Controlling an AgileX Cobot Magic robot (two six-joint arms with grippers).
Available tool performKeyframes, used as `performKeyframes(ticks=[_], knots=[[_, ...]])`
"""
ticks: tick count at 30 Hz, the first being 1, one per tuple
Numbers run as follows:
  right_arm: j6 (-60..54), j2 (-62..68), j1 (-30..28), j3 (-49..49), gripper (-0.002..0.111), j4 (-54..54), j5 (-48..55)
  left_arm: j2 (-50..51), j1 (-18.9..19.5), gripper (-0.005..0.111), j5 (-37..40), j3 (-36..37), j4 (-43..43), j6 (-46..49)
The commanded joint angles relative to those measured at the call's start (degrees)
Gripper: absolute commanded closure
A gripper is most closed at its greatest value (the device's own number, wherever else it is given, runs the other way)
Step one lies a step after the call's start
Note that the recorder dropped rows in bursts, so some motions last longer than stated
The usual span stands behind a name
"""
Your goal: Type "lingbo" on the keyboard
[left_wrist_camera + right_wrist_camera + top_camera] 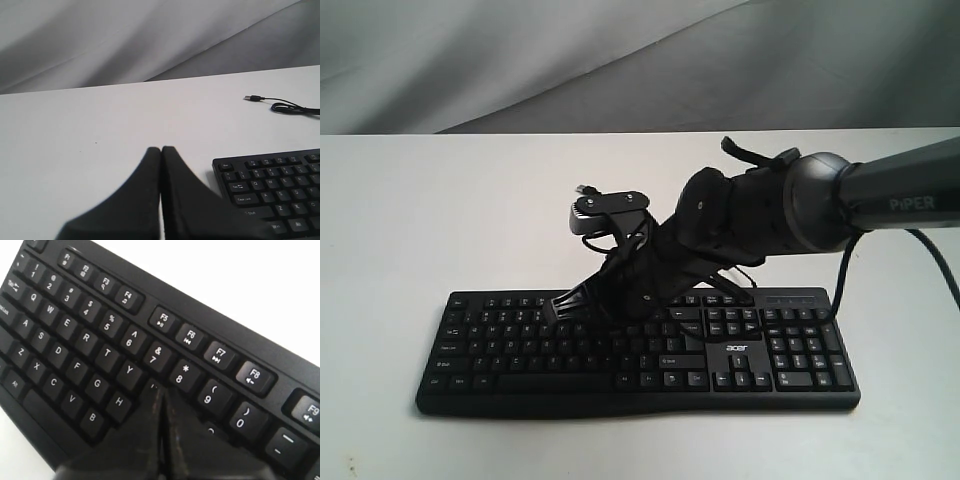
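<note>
The black keyboard (pixel 520 352) lies on the white table, with its acer logo right of the middle. My right gripper (pixel 563 306) reaches across from the right and comes down on the keyboard's left-middle keys. In the right wrist view the keyboard (pixel 75 330) fills the frame. There the right gripper (pixel 160 390) is shut, its tips just below the 7 and 8 keys, right of Y; the key under them is mostly hidden. My left gripper (pixel 161 148) is shut with nothing in it, over bare table beside the Esc corner of the keyboard (pixel 270 180).
The keyboard's thin black cable (pixel 287 106) lies loose on the table behind it and ends in a USB plug (pixel 252 98); the plug (pixel 585 189) also shows in the exterior view. A grey cloth backdrop (pixel 620 60) hangs behind the white table (pixel 420 220).
</note>
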Motion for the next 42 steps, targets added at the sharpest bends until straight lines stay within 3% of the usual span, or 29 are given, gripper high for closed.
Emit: performKeyframes(ticks=[1,42], knots=[[-0.94,0.02,0.15,-0.46,0.108,-0.39,-1.25,-0.15,0.11,0.106,-0.26,0.25,-0.46,-0.23],[-0.70,1.38,0.15,-0.46,0.108,-0.48,-1.06,-0.15,0.11,0.106,-0.26,0.25,-0.46,-0.23]])
